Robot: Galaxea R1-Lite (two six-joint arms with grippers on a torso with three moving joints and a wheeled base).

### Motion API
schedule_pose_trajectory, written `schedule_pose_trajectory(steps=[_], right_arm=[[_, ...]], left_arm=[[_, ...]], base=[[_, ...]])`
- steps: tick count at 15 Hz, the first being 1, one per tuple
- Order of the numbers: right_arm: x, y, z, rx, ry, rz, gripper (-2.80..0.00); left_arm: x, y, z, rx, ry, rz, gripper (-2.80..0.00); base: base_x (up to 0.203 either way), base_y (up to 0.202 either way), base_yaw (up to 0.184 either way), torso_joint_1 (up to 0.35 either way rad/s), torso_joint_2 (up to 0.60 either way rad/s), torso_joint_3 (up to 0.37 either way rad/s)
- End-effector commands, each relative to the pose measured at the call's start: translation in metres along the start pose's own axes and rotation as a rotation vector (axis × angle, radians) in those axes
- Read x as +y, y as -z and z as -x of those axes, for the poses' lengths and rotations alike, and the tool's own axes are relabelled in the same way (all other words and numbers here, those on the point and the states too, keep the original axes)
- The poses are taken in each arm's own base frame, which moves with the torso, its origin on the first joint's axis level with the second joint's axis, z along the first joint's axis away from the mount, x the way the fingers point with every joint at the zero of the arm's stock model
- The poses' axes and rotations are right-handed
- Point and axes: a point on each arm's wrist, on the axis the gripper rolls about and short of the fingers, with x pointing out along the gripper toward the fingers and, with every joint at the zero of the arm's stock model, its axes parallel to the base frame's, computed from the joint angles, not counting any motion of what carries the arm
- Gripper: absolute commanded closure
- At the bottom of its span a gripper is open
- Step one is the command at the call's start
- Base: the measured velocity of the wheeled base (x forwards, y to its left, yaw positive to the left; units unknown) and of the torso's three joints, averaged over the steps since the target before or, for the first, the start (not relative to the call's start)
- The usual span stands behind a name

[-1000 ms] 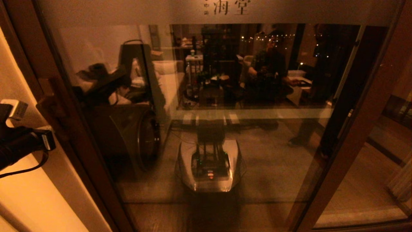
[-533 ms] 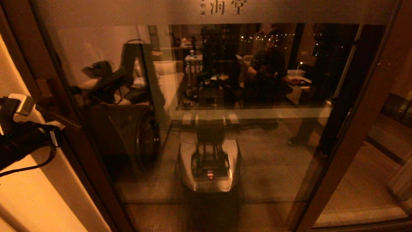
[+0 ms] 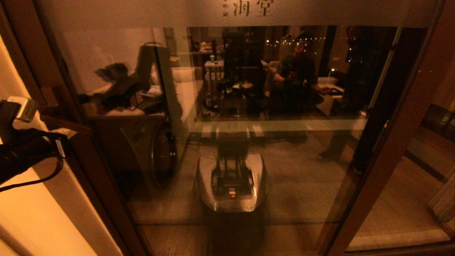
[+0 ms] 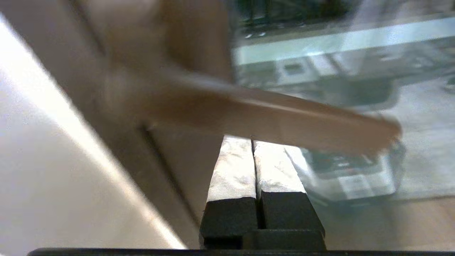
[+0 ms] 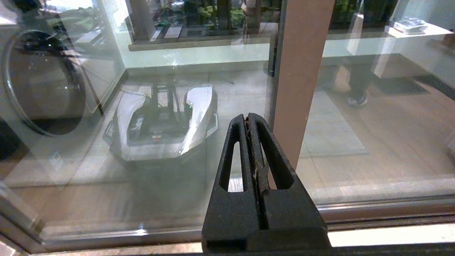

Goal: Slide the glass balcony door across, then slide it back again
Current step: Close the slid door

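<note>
One door fills your head view: the glass balcony door (image 3: 249,106), a clear pane in a brown wooden frame, with a frosted band (image 3: 177,12) along the top edge of the frame carrying dark Chinese characters (image 3: 254,8). Its left stile runs from upper left down to bottom centre-left; its right stile slants down the right side. Reflected in the pane at lower centre you see the robot's own base (image 3: 230,181).

At the left edge of the head view, mid-height, your left gripper (image 3: 58,137) sits against the door's left stile, just beside the brown lever handle (image 3: 67,122). In the left wrist view its two fingers (image 4: 231,167) are pressed together with nothing between them, and their tips meet the underside of the handle (image 4: 284,122); the handle is blurred there, so contact is probable rather than certain.

Your right gripper (image 5: 250,121) appears only in the right wrist view, at lower centre. Its fingers (image 5: 234,156) are closed on each other, empty, held apart from the glass (image 5: 106,106), in front of a brown upright (image 5: 300,71).
</note>
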Motion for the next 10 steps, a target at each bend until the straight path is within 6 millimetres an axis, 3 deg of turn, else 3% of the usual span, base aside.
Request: schedule_pose_trajectory(steps=[1, 7, 10], right_arm=[[0.0, 0.0, 0.0, 0.002, 0.001, 0.0, 0.0], [0.0, 0.0, 0.0, 0.002, 0.001, 0.0, 0.0], [0.0, 0.0, 0.0, 0.002, 0.0, 0.0, 0.0]], left_arm=[[-0.003, -0.006, 0.003, -0.02, 0.008, -0.01, 0.0], [-0.003, -0.026, 0.007, -0.048, 0.008, -0.002, 0.0], [-0.005, -0.022, 0.011, -0.036, 0.01, 0.016, 0.0]], base=[[0.0, 0.0, 0.0, 0.0, 0.0, 0.0], [0.0, 0.0, 0.0, 0.0, 0.0, 0.0], [0.0, 0.0, 0.0, 0.0, 0.0, 0.0]])
